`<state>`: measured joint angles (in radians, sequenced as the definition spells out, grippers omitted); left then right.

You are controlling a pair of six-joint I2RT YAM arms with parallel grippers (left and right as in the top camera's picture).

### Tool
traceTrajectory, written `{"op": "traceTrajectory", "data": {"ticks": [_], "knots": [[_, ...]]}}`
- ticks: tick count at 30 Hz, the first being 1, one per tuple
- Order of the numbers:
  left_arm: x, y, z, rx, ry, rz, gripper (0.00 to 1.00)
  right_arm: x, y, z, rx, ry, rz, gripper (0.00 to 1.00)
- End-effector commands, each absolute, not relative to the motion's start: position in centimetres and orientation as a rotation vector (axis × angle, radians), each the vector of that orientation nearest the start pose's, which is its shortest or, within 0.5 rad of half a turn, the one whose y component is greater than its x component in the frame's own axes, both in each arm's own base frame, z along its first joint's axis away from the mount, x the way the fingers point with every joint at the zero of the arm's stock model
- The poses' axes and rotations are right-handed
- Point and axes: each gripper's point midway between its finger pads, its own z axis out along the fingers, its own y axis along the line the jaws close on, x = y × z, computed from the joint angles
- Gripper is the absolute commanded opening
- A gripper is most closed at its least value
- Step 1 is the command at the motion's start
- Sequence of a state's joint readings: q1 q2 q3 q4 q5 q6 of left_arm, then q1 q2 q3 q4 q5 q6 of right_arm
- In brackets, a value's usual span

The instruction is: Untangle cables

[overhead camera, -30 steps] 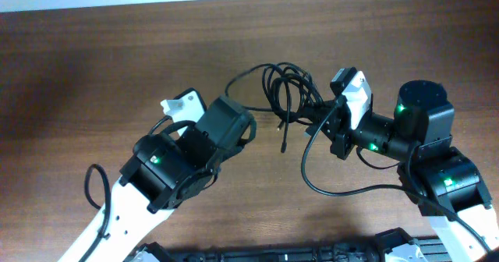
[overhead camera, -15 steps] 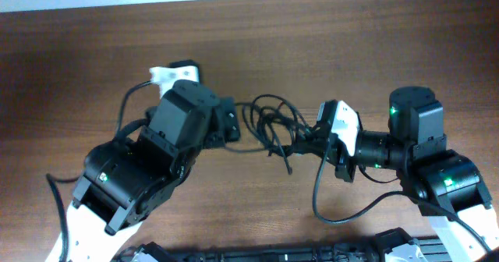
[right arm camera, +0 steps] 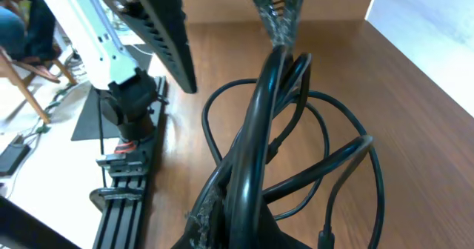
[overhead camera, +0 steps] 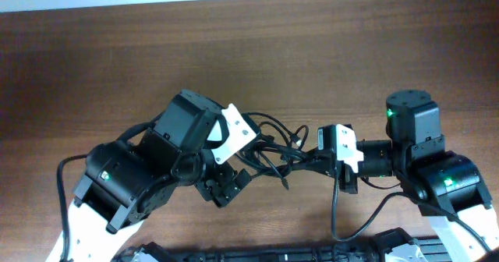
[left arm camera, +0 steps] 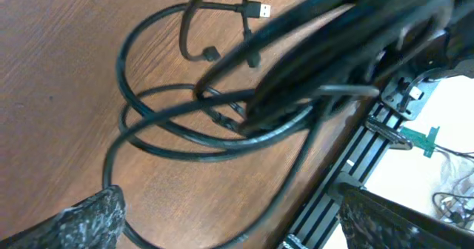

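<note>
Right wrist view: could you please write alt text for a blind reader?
The right tool grips a bundle of black cables, whose loops spread over a brown table. The left arm stands at the upper left.

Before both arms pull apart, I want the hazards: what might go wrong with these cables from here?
1. The right gripper seems clamped on several strands of the cables; pulling may tighten the tangle.
2. The left gripper is open over crossing loops and may close on more than one.
3. The USB plug could snag in a loop.
</note>
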<state>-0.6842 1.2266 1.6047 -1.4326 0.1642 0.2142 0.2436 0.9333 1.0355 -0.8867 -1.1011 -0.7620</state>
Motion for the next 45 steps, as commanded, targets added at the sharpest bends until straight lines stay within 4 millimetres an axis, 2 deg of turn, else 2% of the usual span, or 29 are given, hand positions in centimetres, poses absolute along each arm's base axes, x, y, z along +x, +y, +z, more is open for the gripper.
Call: {"op": "traceTrajectory", "data": {"ticks": [1, 3, 6, 9, 13, 14, 15, 18, 20, 24, 26, 31, 33, 34, 36, 38, 41, 45], "knots": [[20.2, -17.0, 30.1, 1.162, 2.331, -0.210, 0.99, 15.4, 20.1, 31.3, -1.393, 1.403, 1.007, 0.04], [21.6, -15.8, 30.3, 1.113, 2.320, -0.086, 0.99, 15.4, 20.1, 31.3, -1.393, 1.402, 1.007, 0.04], [21.7, -15.7, 30.3, 1.109, 2.320, -0.073, 0.99, 15.2, 20.2, 31.5, -1.394, 1.390, 1.021, 0.04], [21.8, -15.5, 29.4, 1.137, 2.335, -0.041, 1.00, 14.7, 20.3, 32.0, -1.400, 1.348, 1.059, 0.04], [22.4, -16.2, 28.3, 1.145, 2.327, -0.052, 0.84, 13.9, 20.5, 32.7, -1.424, 1.264, 1.085, 0.04], [22.5, -16.4, 28.4, 1.142, 2.319, -0.063, 0.64, 13.9, 20.5, 32.7, -1.424, 1.262, 1.087, 0.04], [22.5, -16.4, 28.4, 1.142, 2.318, -0.063, 0.58, 13.8, 20.5, 32.8, -1.424, 1.254, 1.096, 0.04], [22.1, -16.9, 28.3, 1.163, 2.316, -0.109, 0.64, 13.3, 20.5, 33.3, -1.423, 1.224, 1.130, 0.04], [22.0, -17.0, 28.3, 1.167, 2.318, -0.120, 0.63, 13.3, 20.5, 33.3, -1.423, 1.224, 1.131, 0.04], [21.5, -16.8, 27.7, 1.186, 2.345, -0.128, 0.66, 13.2, 20.6, 34.0, -1.431, 1.165, 1.130, 0.04], [20.8, -17.4, 27.5, 1.209, 2.353, -0.187, 0.63, 13.2, 20.6, 34.0, -1.431, 1.165, 1.130, 0.04], [19.2, -18.4, 27.3, 1.353, 2.301, -0.294, 0.67, 13.3, 20.7, 34.3, -1.436, 1.137, 1.124, 0.04], [18.1, -19.8, 27.7, 1.479, 2.204, -0.407, 0.69, 13.3, 20.7, 34.3, -1.435, 1.138, 1.124, 0.04], [17.6, -20.4, 27.9, 1.545, 2.141, -0.449, 0.68, 13.2, 20.7, 34.3, -1.435, 1.135, 1.129, 0.04], [18.0, -20.7, 28.1, 1.537, 2.123, -0.448, 0.66, 12.7, 20.7, 34.8, -1.435, 1.098, 1.167, 0.04], [18.2, -20.8, 27.9, 1.546, 2.121, -0.441, 0.59, 12.5, 20.6, 34.9, -1.435, 1.089, 1.174, 0.04], [18.4, -20.9, 27.3, 1.561, 2.145, -0.439, 0.56, 12.5, 20.6, 35.0, -1.435, 1.086, 1.177, 0.04], [18.3, -20.8, 26.3, 1.597, 2.182, -0.436, 0.36, 12.3, 20.6, 35.3, -1.439, 1.058, 1.182, 0.04]]}}
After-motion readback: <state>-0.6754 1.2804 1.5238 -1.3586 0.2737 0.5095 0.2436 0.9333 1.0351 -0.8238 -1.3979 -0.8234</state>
